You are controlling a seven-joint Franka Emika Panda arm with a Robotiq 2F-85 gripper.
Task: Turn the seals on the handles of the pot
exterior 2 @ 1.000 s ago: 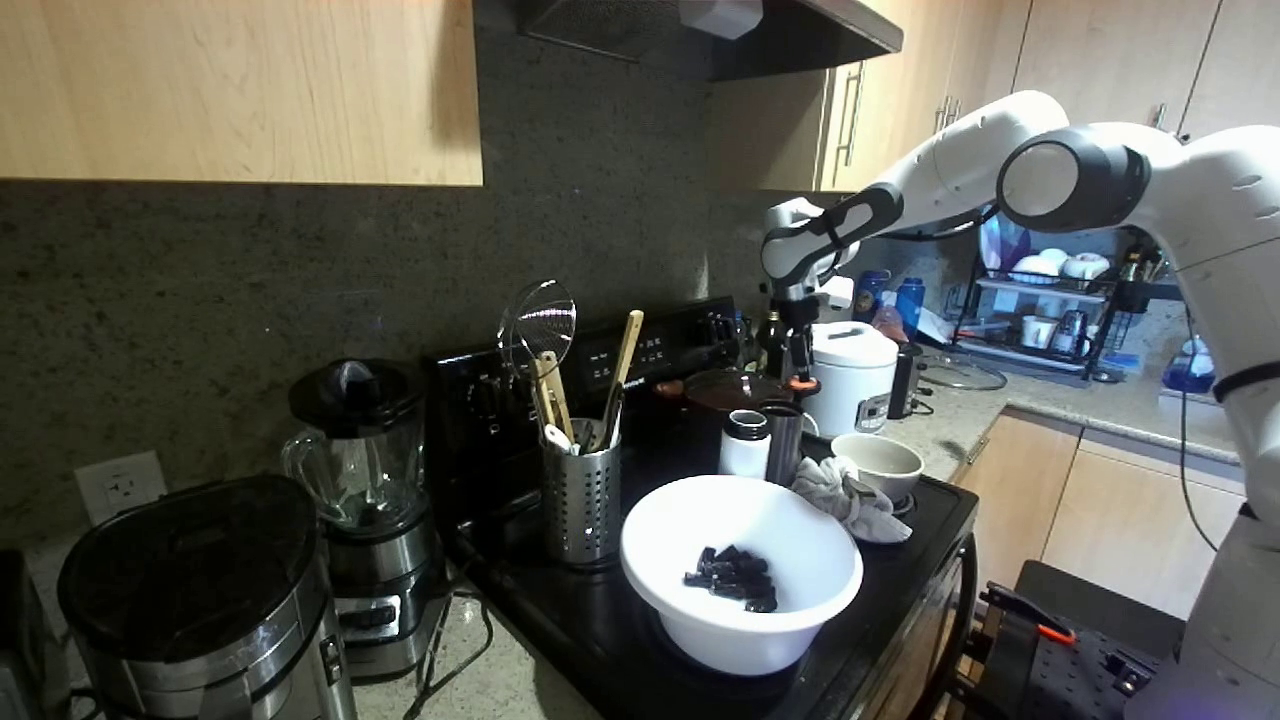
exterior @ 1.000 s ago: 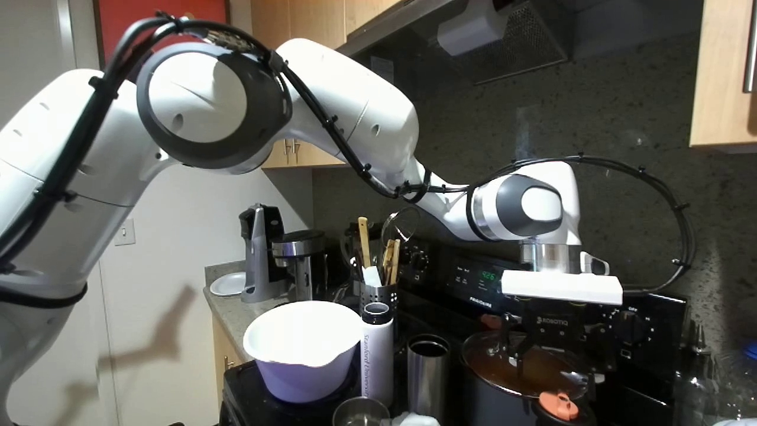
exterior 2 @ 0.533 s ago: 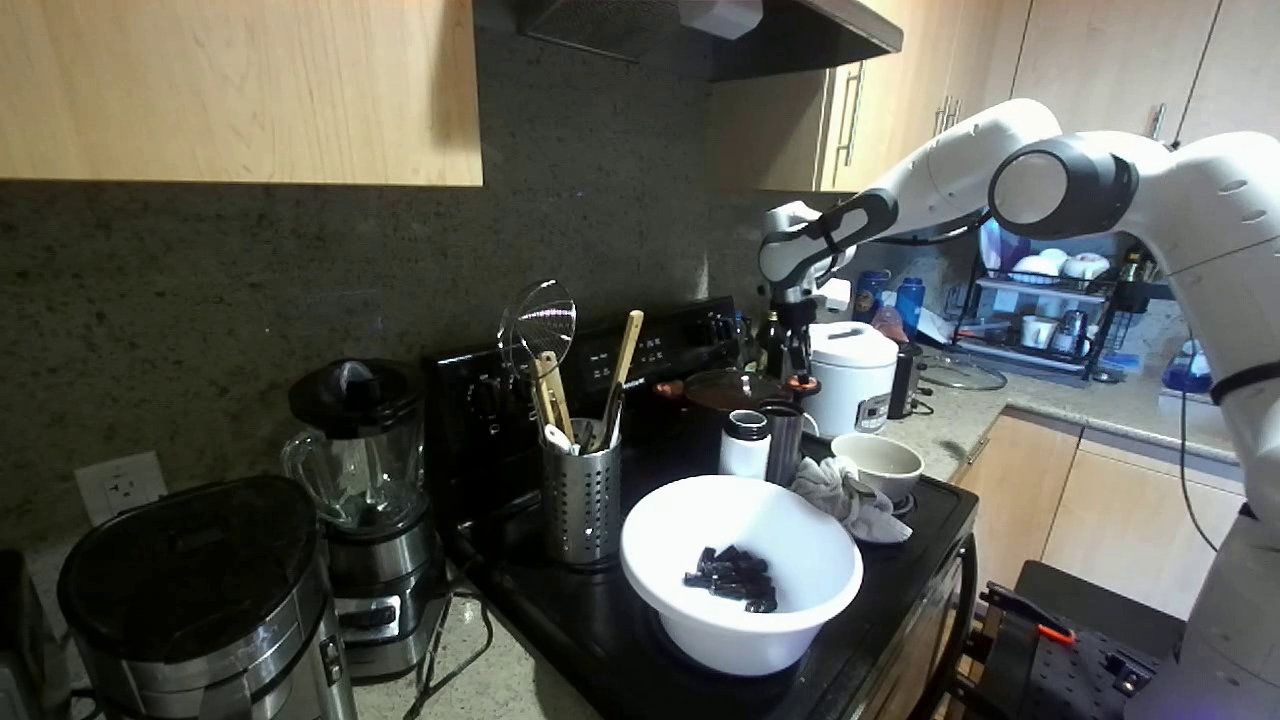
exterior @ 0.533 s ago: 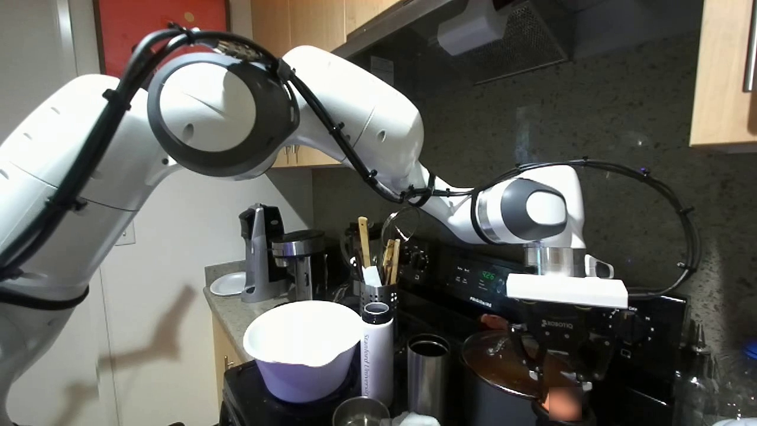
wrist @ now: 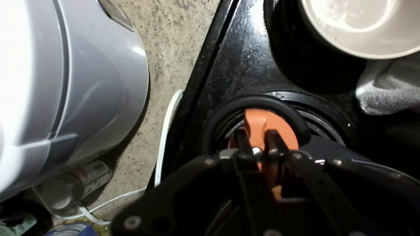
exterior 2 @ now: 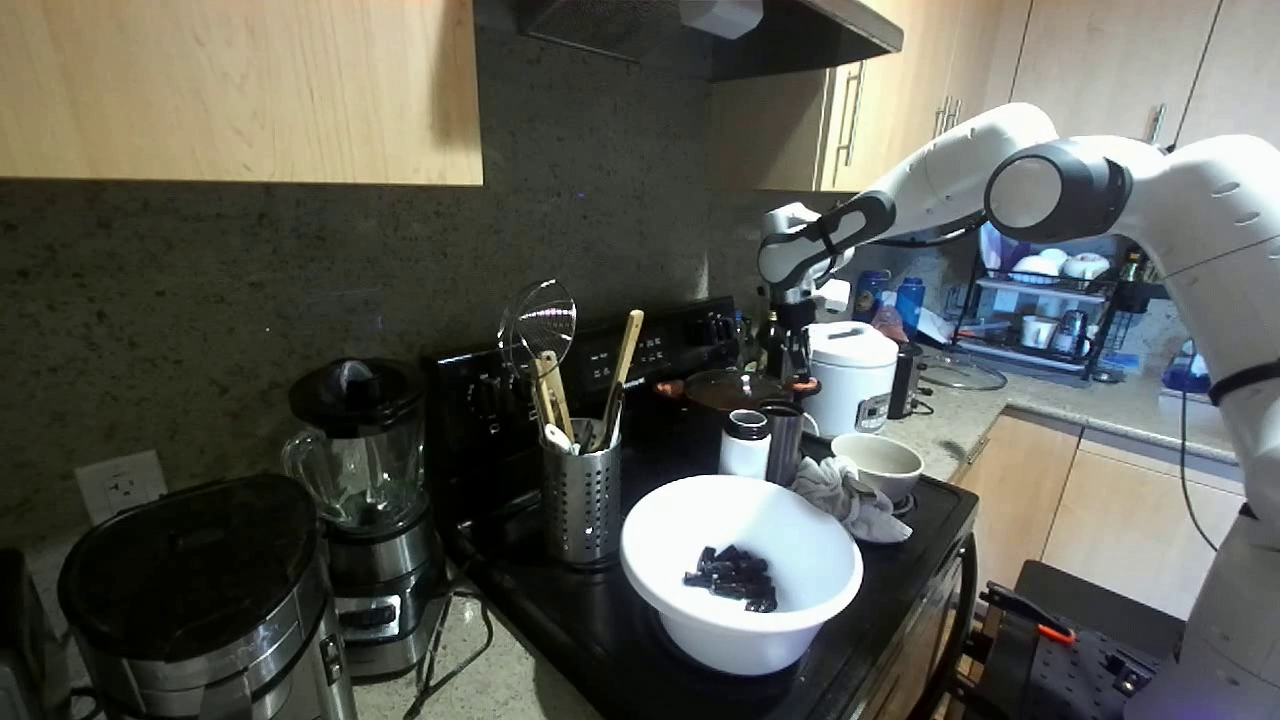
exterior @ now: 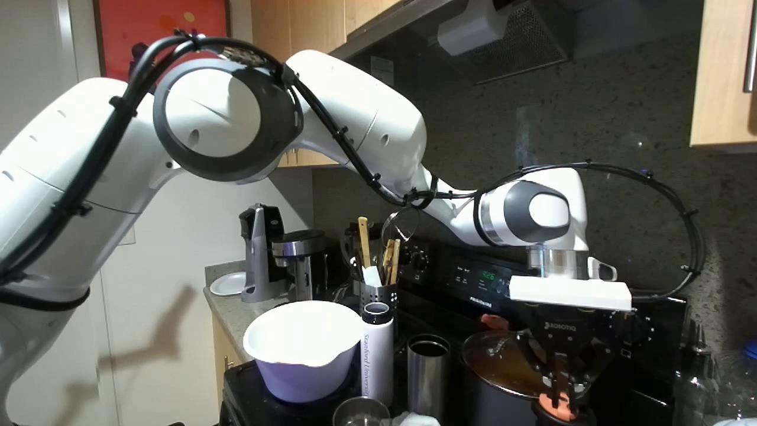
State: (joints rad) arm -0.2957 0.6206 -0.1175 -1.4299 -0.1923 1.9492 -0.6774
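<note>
The dark-bodied pot (exterior: pixel 495 402) stands on the stove with a brown see-through lid. On its near handle (wrist: pixel 256 100), a black loop, sits an orange-pink seal (wrist: pixel 283 129) with a raised ridge. My gripper (wrist: pixel 256 134) points down over that seal, its black fingers (wrist: pixel 276 141) on either side of the ridge and shut on it. The gripper (exterior: pixel 559 393) partly covers the seal in an exterior view. Another reddish seal (exterior: pixel 494 322) shows at the far side of the rim; the handle beneath it is hidden.
A white cooker (exterior 2: pixel 853 385) and its cord (wrist: pixel 164 131) lie beside the pot. Close by are a steel cylinder (exterior: pixel 427 384), a white bottle (exterior: pixel 377 361), a pale bowl (wrist: pixel 361 54) and a grey cloth (wrist: pixel 387 91). A big white bowl (exterior 2: pixel 740 650) stands farther along the stove.
My gripper has come down and slightly to the right in an exterior view, and its fingers have gone from wide apart to shut around the near seal's ridge.
</note>
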